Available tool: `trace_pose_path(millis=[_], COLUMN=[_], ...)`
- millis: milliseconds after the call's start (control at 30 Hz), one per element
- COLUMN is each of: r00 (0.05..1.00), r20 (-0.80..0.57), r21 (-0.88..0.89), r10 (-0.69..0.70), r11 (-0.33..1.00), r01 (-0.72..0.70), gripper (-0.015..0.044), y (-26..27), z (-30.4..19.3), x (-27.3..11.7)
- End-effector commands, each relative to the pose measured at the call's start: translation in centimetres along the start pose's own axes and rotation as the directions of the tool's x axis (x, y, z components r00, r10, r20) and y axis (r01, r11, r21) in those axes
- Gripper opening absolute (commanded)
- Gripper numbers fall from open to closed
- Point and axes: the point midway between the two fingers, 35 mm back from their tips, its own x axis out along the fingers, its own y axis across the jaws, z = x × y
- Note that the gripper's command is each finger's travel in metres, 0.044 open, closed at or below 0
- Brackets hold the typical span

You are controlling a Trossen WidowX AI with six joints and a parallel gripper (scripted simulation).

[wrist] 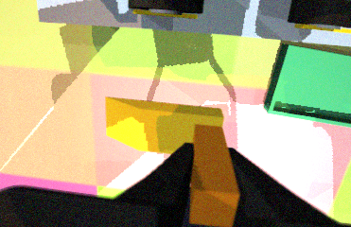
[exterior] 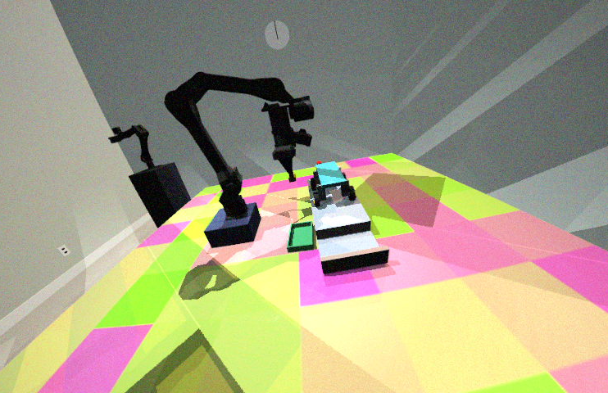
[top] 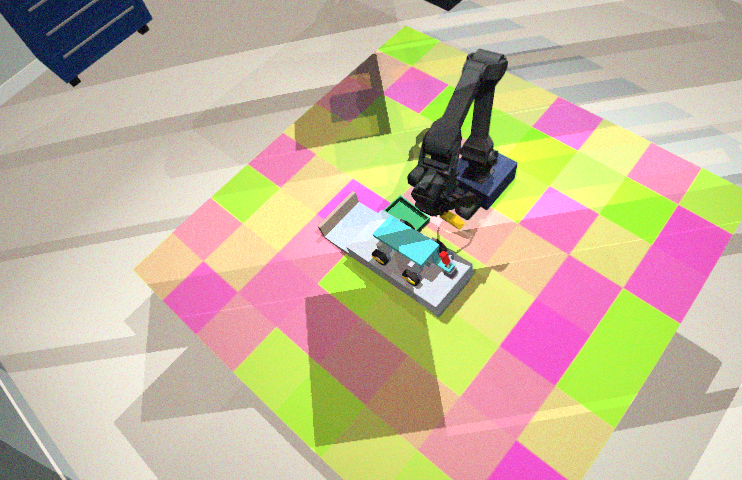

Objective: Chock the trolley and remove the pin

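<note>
My gripper [exterior: 292, 177] [wrist: 207, 153] is shut on the orange handle of the yellow chock [top: 452, 220] [wrist: 131, 118]. The chock hangs in the air beside the ramp, on the robot-base side; its black rubber base is hidden. The turquoise trolley [top: 404, 240] [exterior: 329, 172] stands on the grey ramp [top: 355, 226] [exterior: 342, 215], with two dark wheels at the top of the wrist view. The red-headed stop pin [top: 444, 258] [exterior: 319, 162] stands upright at the trolley's uphill end. The green tray [top: 407, 213] [exterior: 301, 236] [wrist: 315, 78] is empty, close beside the ramp.
A raised end wall [top: 339, 213] [exterior: 356, 260] closes the ramp's downhill end. The arm's dark blue base block [top: 499, 181] [exterior: 233, 232] stands on the same side of the ramp as the tray. Patterned light and shadows cross the checkered surface.
</note>
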Motion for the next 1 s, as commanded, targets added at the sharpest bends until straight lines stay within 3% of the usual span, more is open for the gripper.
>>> trace_pose_path(millis=[0,967], r00=[1.0,1.0], r20=[0.003,0.005], r21=[-0.004,-0.004], r10=[-0.004,-0.014], r11=[1.0,1.0], r01=[0.004,0.014], gripper=[0.0,0.0], y=[-1.3,-11.4], z=[0.3,2.1], x=[0.1,0.7])
